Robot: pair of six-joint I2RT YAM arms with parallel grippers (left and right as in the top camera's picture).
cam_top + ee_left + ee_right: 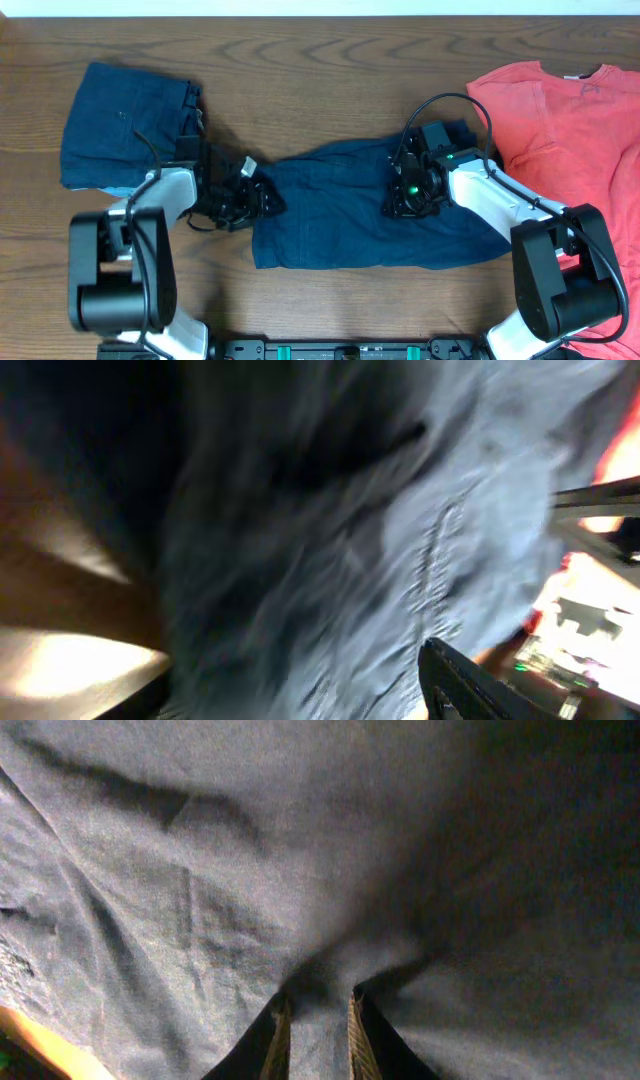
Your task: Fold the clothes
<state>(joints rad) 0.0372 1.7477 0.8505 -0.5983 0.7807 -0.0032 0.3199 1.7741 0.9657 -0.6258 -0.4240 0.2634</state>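
Observation:
A dark blue garment lies crumpled and spread across the middle of the table. My left gripper is at its left edge. In the blurred left wrist view the cloth fills the frame, and the fingers stand wide apart with cloth between them. My right gripper is on the garment's upper right part. In the right wrist view its fingers stand slightly apart over the blue cloth.
Folded blue jeans lie at the back left, close behind my left arm. A red T-shirt lies spread at the right, partly under my right arm. Bare wooden table shows behind the garment.

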